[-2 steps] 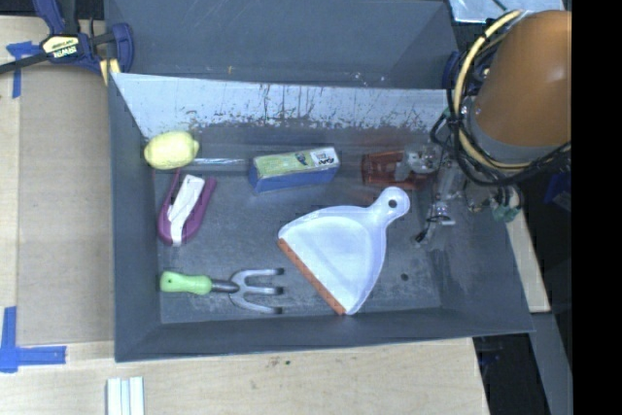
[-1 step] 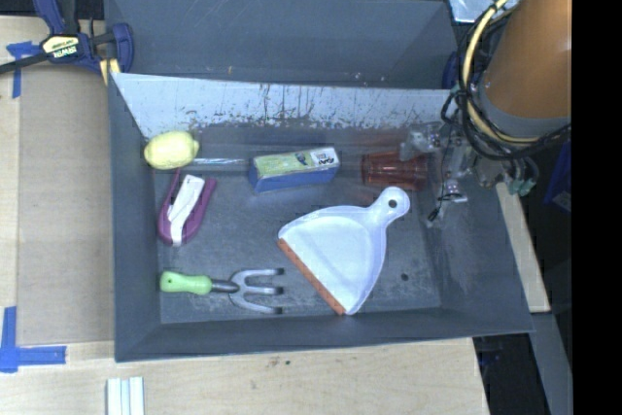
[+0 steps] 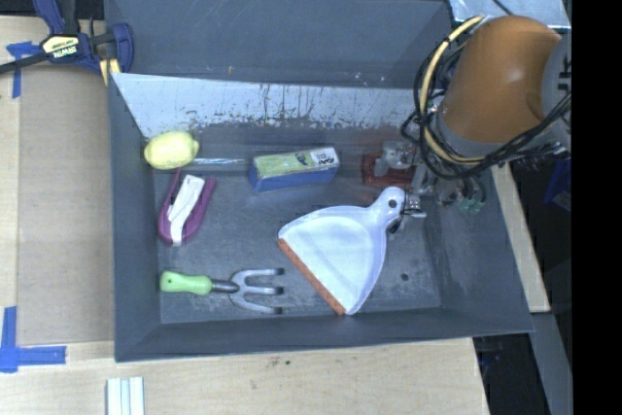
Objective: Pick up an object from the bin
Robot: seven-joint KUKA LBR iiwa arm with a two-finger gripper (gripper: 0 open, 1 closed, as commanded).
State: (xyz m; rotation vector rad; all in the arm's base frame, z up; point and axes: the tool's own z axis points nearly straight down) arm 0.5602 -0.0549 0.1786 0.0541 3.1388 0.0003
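Dustpan (image 3: 335, 253), white with orange lip, flat on bin (image 3: 136, 238) floor. Jaws at dustpan's handle tip; open or clenched, cannot tell. Risk: smooth narrow handle slips, pan tilts out; jaws may snag red item (image 3: 374, 168) just behind dustpan handle.

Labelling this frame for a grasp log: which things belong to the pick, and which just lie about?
Job: gripper; white dustpan, its handle nearest the gripper.
Lying about: yellow lemon; blue-and-green box; purple-and-white object; green-handled hand fork.
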